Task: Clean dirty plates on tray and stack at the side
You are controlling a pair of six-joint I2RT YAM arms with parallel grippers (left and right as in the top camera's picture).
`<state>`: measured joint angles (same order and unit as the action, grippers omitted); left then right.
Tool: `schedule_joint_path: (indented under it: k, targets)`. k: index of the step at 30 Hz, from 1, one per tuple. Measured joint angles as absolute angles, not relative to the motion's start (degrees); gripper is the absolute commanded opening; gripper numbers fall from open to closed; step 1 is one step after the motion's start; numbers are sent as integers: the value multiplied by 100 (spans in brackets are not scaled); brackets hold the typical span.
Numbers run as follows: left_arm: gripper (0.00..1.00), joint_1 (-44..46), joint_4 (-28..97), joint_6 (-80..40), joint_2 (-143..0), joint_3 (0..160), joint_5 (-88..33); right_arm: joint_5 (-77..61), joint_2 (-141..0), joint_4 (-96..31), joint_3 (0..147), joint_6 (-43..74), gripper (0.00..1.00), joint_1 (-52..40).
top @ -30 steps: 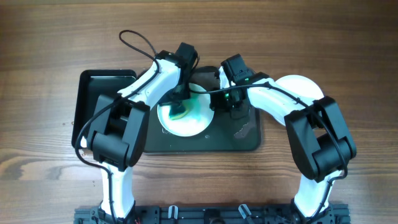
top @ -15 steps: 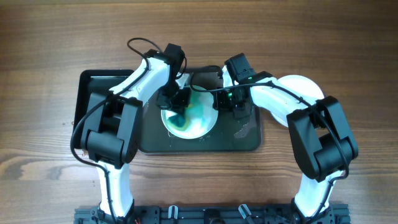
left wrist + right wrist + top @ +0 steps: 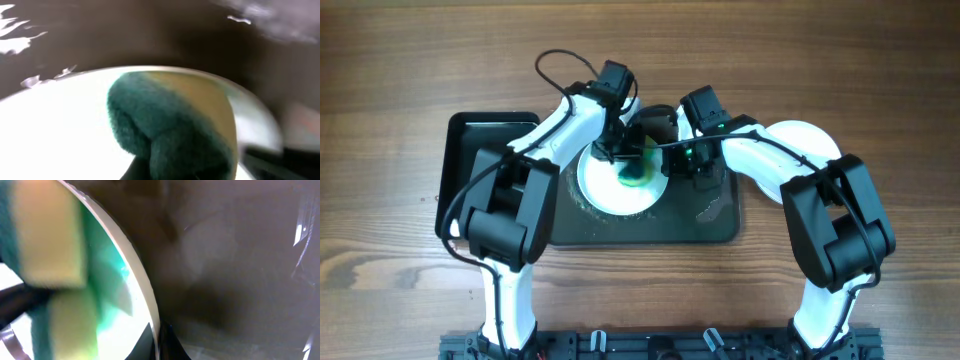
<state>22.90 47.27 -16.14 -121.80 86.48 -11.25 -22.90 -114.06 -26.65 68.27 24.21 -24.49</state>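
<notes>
At the far left, a small tray (image 3: 470, 150) sits on the wooden table (image 3: 880, 80), partly hidden by the left arm.

Next to it lies the tray (image 3: 710, 228). A plate (image 3: 602, 192) rests on its middle-left part. The left gripper (image 3: 628, 158) is clamped on a green and yellow sponge (image 3: 635, 175). It presses the yellow side down on the plate, right of centre, probably to scrub off what teal remains there. The left wrist view shows the sponge (image 3: 170, 125) on bare white plate (image 3: 60, 130).

The right gripper (image 3: 672, 168) meets the plate's right edge. In the right wrist view the rim (image 3: 136, 277) runs between its dark fingers, so it appears closed on the plate, likely to steady it against the scrubbing. Teal shows just inside that rim.

A wet smear marks the tray's right part.

Further right, off the tray, a clean plate (image 3: 807, 135) lies on the table, half covered by the right arm. Whether it is one plate or a stack is unclear. The two arms crowd the plate from both sides.
</notes>
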Motion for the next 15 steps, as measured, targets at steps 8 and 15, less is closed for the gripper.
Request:
schedule_joint_path:
  k: [8,15]
  targets:
    - [4,2311,5489,-2477,-12064,8783,1402,-2285,-11410,-2622,6825,2436,4,-2493]
    - [4,2053,5992,-2620,-11343,8783,1337,-2287,-11410,-2679,6827,2436,4,-2493]
